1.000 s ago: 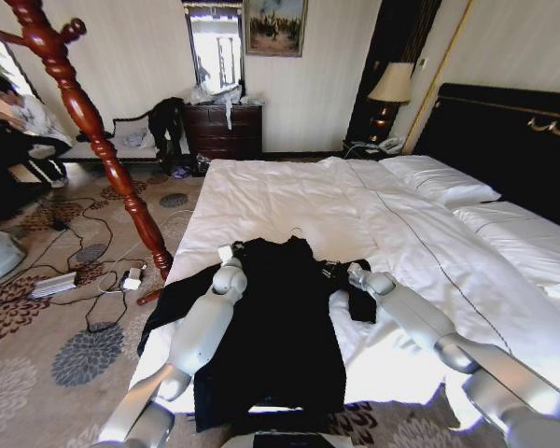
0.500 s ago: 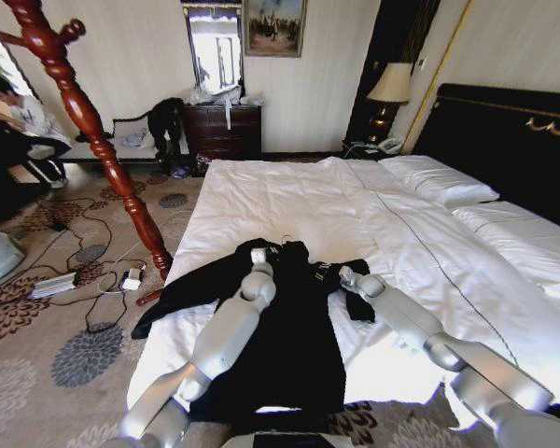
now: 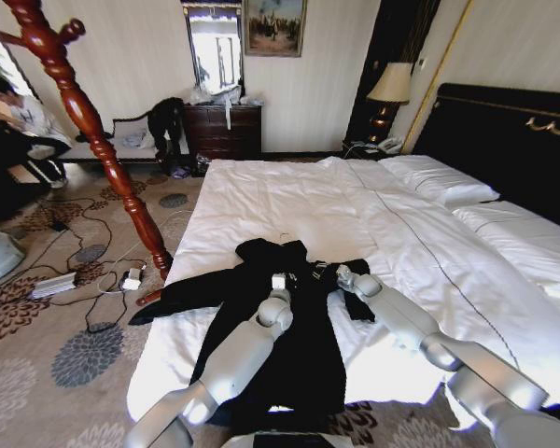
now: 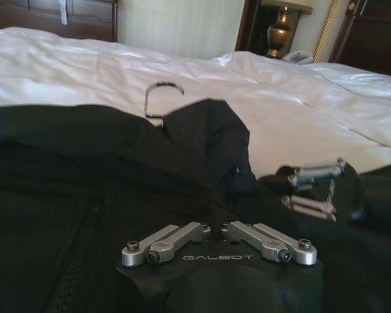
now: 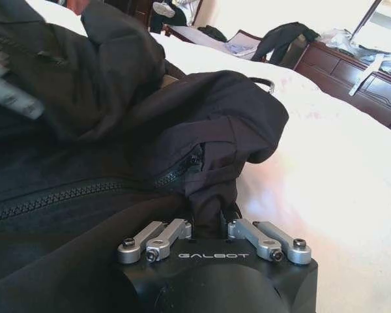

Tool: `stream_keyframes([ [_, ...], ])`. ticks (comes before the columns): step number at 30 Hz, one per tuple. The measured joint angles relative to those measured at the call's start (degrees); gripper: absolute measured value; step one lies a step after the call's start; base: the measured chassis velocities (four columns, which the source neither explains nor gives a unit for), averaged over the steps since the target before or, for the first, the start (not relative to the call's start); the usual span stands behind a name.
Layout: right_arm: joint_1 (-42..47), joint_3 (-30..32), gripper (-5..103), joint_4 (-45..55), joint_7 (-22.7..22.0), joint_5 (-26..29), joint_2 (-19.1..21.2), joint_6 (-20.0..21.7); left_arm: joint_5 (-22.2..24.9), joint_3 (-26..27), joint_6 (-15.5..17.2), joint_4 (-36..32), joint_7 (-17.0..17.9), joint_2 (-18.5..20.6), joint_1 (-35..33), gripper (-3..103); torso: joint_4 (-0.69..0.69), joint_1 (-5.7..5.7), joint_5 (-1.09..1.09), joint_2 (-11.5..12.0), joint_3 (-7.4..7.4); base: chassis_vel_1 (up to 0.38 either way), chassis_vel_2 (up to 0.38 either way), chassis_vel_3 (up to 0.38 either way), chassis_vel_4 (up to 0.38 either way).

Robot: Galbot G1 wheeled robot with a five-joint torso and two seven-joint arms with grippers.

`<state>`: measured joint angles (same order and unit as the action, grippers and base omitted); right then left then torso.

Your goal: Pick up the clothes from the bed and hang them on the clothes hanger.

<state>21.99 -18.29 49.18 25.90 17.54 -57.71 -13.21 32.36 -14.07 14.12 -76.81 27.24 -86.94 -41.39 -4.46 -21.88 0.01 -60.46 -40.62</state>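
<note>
Only the clothes hanger's [image 4: 161, 98] thin hook pokes out, the rest buried under the clothes [image 3: 289, 327]. Left gripper's [image 4: 216, 229] fingertips vanish into the cloth; the coat's hem is in view above the head view's bottom edge.

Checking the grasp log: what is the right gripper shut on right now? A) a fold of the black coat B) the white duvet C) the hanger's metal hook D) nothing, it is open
A: in the right wrist view, the right gripper has a fold of the black coat pinched between its fingers, above the white duvet.
</note>
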Motion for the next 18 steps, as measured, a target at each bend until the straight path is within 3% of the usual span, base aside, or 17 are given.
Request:
stream_keyframes([
  [6, 0.4, 0.2, 18, 0.2, -0.2, 0.6, 0.1, -0.2, -0.4, -0.3, -0.1, -4.2, 0.0, 2.3, -2.5, -2, 0.0, 0.0, -0.01, 0.0, 0.0, 0.0, 0.0, 0.0, 0.0],
  [8, 0.8, 0.4, 18, 0.3, -0.4, 0.6, 0.2, -0.4, -0.1, -0.2, 0.4, -7.6, 0.2, 4.0, -3.8, 8, 0.0, 0.0, -0.01, 0.0, 0.0, 0.0, 0.0, 0.0, 0.0],
  [10, 1.0, 0.6, 18, 0.3, -0.4, 0.6, 0.2, -0.5, 0.3, -0.1, 0.9, -9.4, 0.8, 5.0, -4.4, 8, 0.0, 0.0, -0.02, 0.0, 0.0, 0.0, 0.0, 0.0, 0.0],
  [14, 1.5, 1.2, 18, 0.2, -0.5, 0.2, 0.2, -0.7, 3.9, 3.2, 3.2, -19.8, 2.9, 13.5, -8.5, 30, 0.01, 0.0, -0.03, 0.0, 0.0, 0.0, 0.0, 0.0, 0.0],
  [15, 1.5, 1.2, 18, 0.2, -0.5, 0.2, 0.2, -0.7, 3.9, 3.2, 3.2, -19.8, 2.9, 13.5, -8.5, 30, 0.01, 0.0, -0.03, 0.0, 0.0, 0.0, 0.0, 0.0, 0.0],
  [18, 1.5, 1.6, 18, -0.3, -0.4, -0.7, 0.1, -1.1, 7.5, 8.8, 4.5, -26.0, 3.0, 20.5, -10.2, 41, 0.04, 0.01, -0.02, 0.0, 0.01, 0.0, 0.0, 0.0, 0.0],
])
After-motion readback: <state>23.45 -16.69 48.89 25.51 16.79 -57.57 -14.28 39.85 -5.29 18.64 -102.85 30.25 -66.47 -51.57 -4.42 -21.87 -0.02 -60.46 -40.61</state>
